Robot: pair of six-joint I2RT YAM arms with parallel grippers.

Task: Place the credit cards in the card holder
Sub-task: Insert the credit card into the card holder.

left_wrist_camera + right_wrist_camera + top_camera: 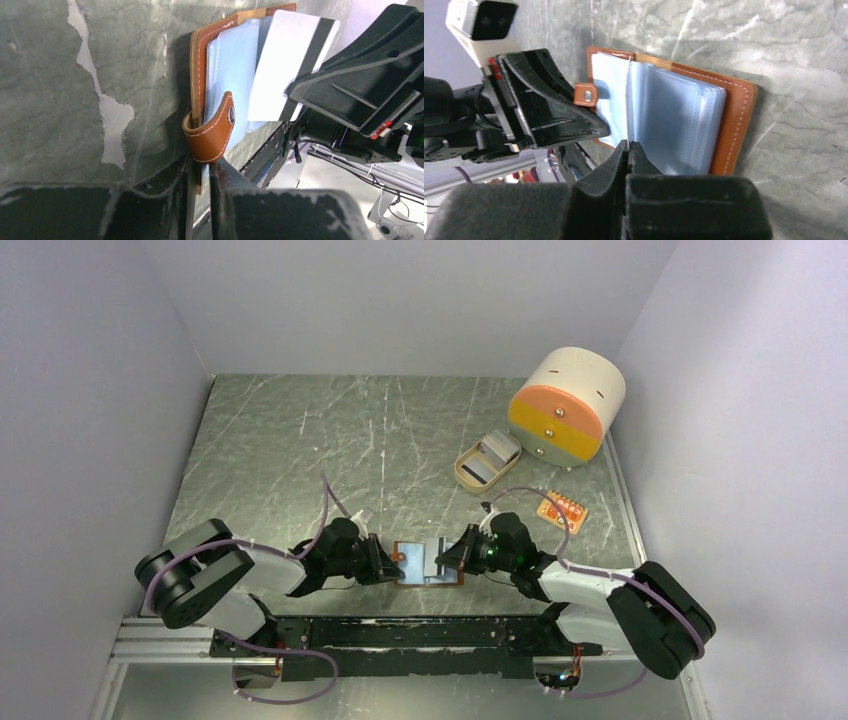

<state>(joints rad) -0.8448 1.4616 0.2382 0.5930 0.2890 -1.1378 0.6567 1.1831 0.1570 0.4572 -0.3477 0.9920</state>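
Open brown card holder (212, 135) pinched by left end effector (200, 172); striped card (287, 65) by right end effector (628, 148)

Scratched green-grey table (290, 450), with four things laid on it.
The marbled top is marked by pale scratches and chipped patches. A brown leather card holder (430, 562) is spread open at the near edge, its clear sleeves turned up. A tan oval dish (466, 474) is set toward the far right, and a cream-and-orange drum-shaped drawer box (566, 406) is placed just beyond it in the right corner. A small orange packet (562, 510) is laid by the right edge, nearer than the dish.
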